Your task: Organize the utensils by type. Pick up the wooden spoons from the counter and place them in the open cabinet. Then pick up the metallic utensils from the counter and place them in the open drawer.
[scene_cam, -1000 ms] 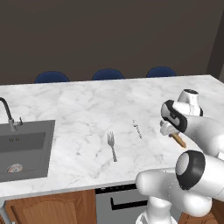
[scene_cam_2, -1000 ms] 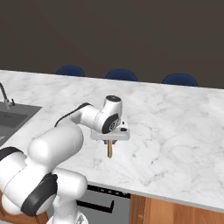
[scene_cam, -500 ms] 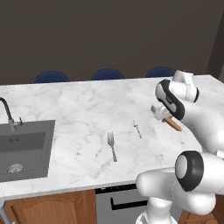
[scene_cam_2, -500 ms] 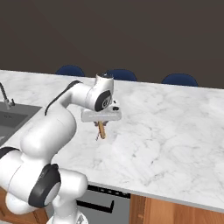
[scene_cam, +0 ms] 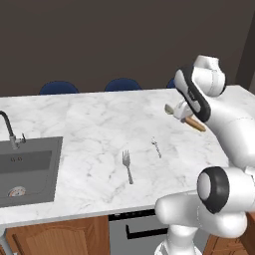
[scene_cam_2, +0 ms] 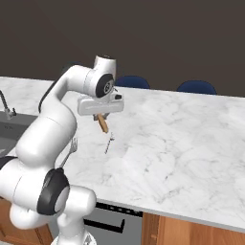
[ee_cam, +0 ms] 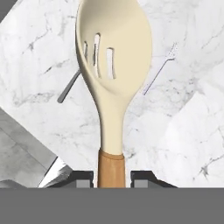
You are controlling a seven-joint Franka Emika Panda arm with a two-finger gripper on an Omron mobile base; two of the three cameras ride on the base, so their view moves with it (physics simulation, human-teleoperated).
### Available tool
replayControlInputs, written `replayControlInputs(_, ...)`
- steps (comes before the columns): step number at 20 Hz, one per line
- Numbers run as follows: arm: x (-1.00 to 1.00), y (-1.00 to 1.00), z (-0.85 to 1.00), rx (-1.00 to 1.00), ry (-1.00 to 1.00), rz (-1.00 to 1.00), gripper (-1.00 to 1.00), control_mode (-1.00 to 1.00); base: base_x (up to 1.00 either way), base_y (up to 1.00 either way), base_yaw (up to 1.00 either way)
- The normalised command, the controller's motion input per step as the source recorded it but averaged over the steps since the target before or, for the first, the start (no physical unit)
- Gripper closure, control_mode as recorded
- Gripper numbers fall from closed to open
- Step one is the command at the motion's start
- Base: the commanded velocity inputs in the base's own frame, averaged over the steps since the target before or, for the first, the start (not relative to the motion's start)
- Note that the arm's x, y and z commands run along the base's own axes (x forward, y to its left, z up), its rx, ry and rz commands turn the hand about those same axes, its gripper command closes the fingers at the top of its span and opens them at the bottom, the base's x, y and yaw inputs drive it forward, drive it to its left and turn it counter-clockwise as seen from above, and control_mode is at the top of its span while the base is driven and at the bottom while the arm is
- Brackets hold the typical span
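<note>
Above tabletop (scene_cam: pixel 89 129): wooden spoon (ee_cam: pixel 113 70) clamped by fingers (ee_cam: pixel 83 178) | two forks left unsorted

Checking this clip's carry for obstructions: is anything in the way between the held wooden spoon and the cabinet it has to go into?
The gripper holds the wooden spoon by its handle, lifted above the counter. Nothing touches or crowds it; the two metal forks lie flat below. The cabinet isn't in view, so that stretch can't be judged.

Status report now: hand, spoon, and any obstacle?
Hand shut on wooden spoon, lifted above counter. Two forks remain on counter. No obstacle seen.
</note>
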Motion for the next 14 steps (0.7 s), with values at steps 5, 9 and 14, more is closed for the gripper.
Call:
replayControlInputs(5, -0.13, 0.38, 0.38, 0.0, 0.02, 0.18, 1.0, -1.0, 0.0, 0.0, 0.0)
replayControlInputs(9, -0.44, 0.31, 0.22, 0.0, 0.0, 0.16, 1.0, -1.0, 0.0, 0.0, 0.0)
replayControlInputs(14, -0.45, 0.29, 0.24, 0.0, 0.0, 0.13, 1.0, -1.0, 0.0, 0.0, 0.0)
